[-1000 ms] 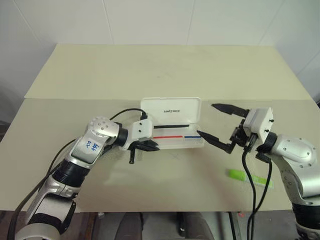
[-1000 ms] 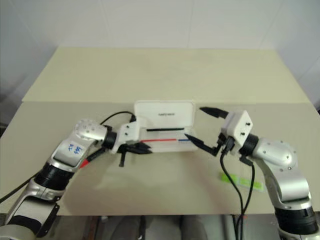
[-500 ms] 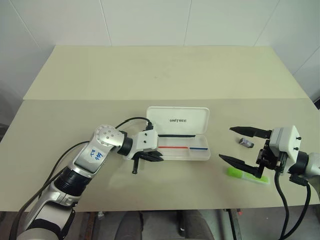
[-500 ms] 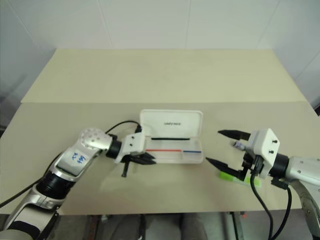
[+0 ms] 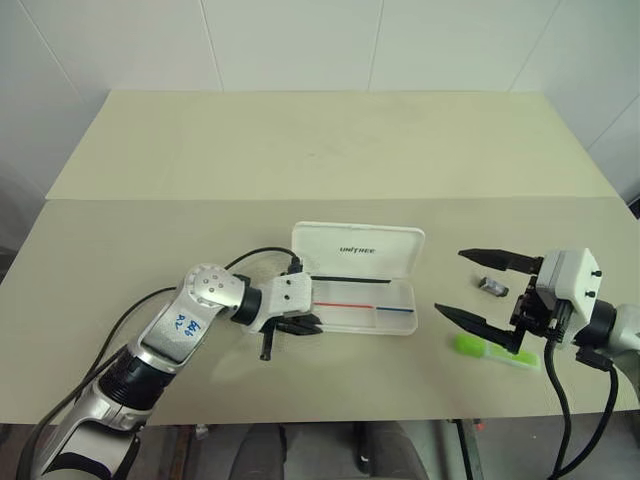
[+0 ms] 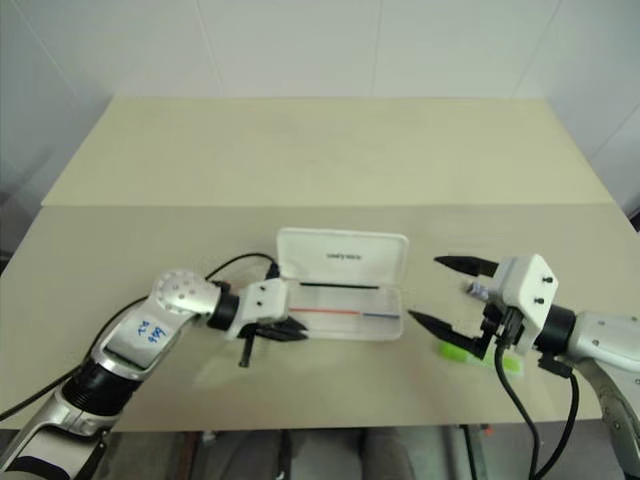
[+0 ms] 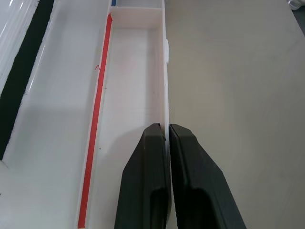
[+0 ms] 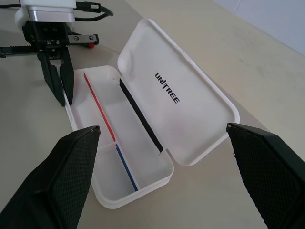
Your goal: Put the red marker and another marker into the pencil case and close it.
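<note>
Big beige table (image 5: 330, 150) first. The pencil case (image 5: 358, 245) sits a bit right of the middle near the front edge, wide open with its lid tipped up and back, UNITREE facing me, and a red and blue stripe running along the tray.

My left gripper (image 5: 310, 326) is at the case's left end. Its fingers (image 7: 152, 162) are almost pinched together, one on each side of the tray's front wall, so it's gripping that wall.

My right gripper (image 5: 450, 281) hangs off to the right of the case, spread as wide as it goes, with nothing in it.

The green marker (image 5: 495, 350) lies flat on the table right under that gripper's lower finger. A small dark grey object (image 5: 492, 286) sits just behind it.
</note>
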Motion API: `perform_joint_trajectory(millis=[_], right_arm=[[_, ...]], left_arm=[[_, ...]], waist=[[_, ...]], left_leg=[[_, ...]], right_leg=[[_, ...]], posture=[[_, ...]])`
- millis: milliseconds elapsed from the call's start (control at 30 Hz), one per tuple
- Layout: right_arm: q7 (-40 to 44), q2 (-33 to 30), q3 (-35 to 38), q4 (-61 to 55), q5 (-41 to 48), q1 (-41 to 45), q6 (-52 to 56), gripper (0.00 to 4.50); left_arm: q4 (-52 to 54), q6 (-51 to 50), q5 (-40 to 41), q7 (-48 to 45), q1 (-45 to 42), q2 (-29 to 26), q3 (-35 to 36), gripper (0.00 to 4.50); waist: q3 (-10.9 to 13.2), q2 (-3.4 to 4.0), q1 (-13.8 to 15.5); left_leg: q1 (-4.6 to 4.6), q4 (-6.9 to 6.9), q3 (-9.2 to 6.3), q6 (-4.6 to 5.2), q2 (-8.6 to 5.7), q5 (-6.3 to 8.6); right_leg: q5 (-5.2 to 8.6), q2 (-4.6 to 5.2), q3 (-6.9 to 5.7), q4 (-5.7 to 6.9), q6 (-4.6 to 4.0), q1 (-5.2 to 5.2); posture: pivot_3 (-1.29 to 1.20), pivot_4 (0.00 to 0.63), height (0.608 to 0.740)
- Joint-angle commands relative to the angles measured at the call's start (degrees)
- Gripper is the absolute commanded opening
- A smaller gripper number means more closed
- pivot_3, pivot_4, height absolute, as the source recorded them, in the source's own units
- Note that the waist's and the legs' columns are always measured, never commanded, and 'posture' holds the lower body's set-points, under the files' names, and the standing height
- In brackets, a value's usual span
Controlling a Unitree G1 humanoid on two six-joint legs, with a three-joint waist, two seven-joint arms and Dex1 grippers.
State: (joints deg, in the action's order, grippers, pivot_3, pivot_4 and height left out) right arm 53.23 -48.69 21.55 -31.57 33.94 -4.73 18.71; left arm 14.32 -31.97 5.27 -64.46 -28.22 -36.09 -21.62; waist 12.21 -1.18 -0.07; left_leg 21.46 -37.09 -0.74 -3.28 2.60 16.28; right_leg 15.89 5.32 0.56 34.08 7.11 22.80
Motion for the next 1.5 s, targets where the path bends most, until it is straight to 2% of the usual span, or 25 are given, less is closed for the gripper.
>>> perform_joint_trajectory(millis=[33, 167, 367, 533, 700, 733, 833, 967, 1133, 1200, 1300, 1500], right_arm=[[-0.4, 0.43, 0.07, -1.13, 0.42, 1.44, -0.8, 4.5], [-0.2, 0.76, -1.27, -0.23, 0.07, 2.9, -1.22, 4.5], [0.75, 2.08, -4.81, 1.16, -0.26, 5.82, -2.03, 4.5], [2.39, 2.81, -7.64, 1.69, 0.81, 8.2, -1.8, 4.5], [3.83, 3.08, -9.4, 2.39, 1.39, 10.43, -1.56, 4.5], [3.94, 3.08, -9.57, 2.44, 1.56, 10.77, -1.46, 4.5], [4.71, 3.11, -10.23, 3.04, 1.99, 12.38, -1.29, 4.5], [5.43, 3.75, -11.47, 4.04, 2.57, 14.81, -1.25, 4.5], [5.34, 5.04, -12.95, 3.1, 4.57, 17.39, 0.09, 4.5], [5.46, 5.35, -13.66, 2.58, 5.24, 18.32, 0.68, 4.5], [5.61, 5.52, -14.54, 2.24, 5.77, 19.55, 1.18, 4.5], [5.86, 5.62, -14.87, 2.91, 5.34, 20.13, 1.14, 4.5]], left_arm=[[3.02, -2.65, 2.19, 0.26, 0.68, 0.62, -0.08, 1.5], [5.26, -5.73, 4.84, 0.43, 0.41, 0.68, 1.47, 2.87], [10.29, -11.54, 10.23, 1.67, 0.85, -1.78, 7.05, 2.87], [14.5, -14.5, 14.78, 1.48, 4.01, -7.58, 14.21, 2.87], [17.36, -15.17, 19.81, 1.13, 9.23, -11.85, 21.44, 4.38], [17.83, -14.96, 20.84, 0.84, 10.26, -12.5, 22.68, 4.48], [18.9, -11.42, 22.85, -0.86, 15.71, -14.63, 27.7, 4.48], [19.04, -4.74, 25.07, -1.19, 24.62, -13.35, 37.02, 4.48], [14.87, 6.29, 22.31, 2.81, 33.53, -8.39, 46.39, 4.48], [12.43, 9.27, 22.46, 5.55, 34.64, -5.64, 49.68, 4.48], [8.25, 13.33, 21.6, 5.94, 36.34, -5.04, 52.33, 4.48], [0.12, 20.36, 18.79, 6.07, 37.51, -6.49, 53.16, 4.48]], waist=[[0.0, 0.0, 0.02], [0.0, 0.0, 0.01], [0.0, 0.0, -0.13], [0.01, -0.01, -0.21], [0.01, -0.01, -0.09], [0.01, -0.01, -0.1], [0.0, 0.0, -0.09], [0.01, -0.01, -0.21], [0.01, -0.02, -0.12], [0.0, -0.02, -0.08], [-0.01, -0.05, -0.07], [-0.02, -0.05, -0.07]], left_leg=[[0.0, 0.0, 0.0, 0.0, 0.0, 0.0], [0.01, -0.02, 0.0, 0.0, 0.0, 0.0], [-0.01, -0.01, -0.02, 0.0, 0.0, 0.0], [-0.04, 0.0, -0.02, 0.0, 0.0, 0.0], [-0.03, 0.01, -0.03, 0.0, 0.0, 0.0], [-0.02, 0.0, -0.02, 0.0, 0.01, 0.0], [-0.02, 0.01, -0.02, 0.0, 0.01, 0.0], [-0.09, 0.05, 0.06, -0.02, 0.06, 0.01], [-0.13, 0.03, 0.06, -0.02, 0.07, 0.01], [-0.13, 0.01, 0.07, -0.02, 0.07, 0.01], [-0.14, 0.0, 0.06, -0.02, 0.08, 0.01], [-0.15, 0.02, 0.11, -0.05, 0.08, 0.03]], right_leg=[[0.0, 0.0, 0.0, 0.0, 0.0, 0.0], [0.0, 0.0, 0.0, 0.01, 0.0, 0.0], [0.0, -0.01, 0.0, 0.06, 0.0, 0.0], [0.0, -0.01, 0.01, 0.09, 0.01, 0.01], [0.01, 0.0, 0.01, 0.07, -0.01, 0.0], [0.01, 0.0, 0.01, 0.05, -0.01, 0.0], [0.01, 0.0, 0.0, 0.05, -0.03, 0.01], [0.27, 0.03, 0.01, 0.06, -0.51, 0.02], [0.3, 0.04, -0.02, 0.11, -0.56, 0.01], [0.29, 0.05, -0.02, 0.11, -0.58, 0.01], [0.29, 0.04, -0.04, 0.13, -0.58, 0.01], [0.28, 0.05, -0.03, 0.09, -0.61, 0.01]], posture=[[0.0, 0.15, 0.74], [0.0, 0.15, 0.74], [0.0, 0.15, 0.74], [0.0, 0.15, 0.74], [0.0, 0.15, 0.74], [0.0, 0.15, 0.74], [0.0, 0.15, 0.74], [0.0, 0.15, 0.74], [0.0, 0.15, 0.74], [0.0, 0.15, 0.74], [0.0, 0.15, 0.74], [0.0, 0.15, 0.74]])
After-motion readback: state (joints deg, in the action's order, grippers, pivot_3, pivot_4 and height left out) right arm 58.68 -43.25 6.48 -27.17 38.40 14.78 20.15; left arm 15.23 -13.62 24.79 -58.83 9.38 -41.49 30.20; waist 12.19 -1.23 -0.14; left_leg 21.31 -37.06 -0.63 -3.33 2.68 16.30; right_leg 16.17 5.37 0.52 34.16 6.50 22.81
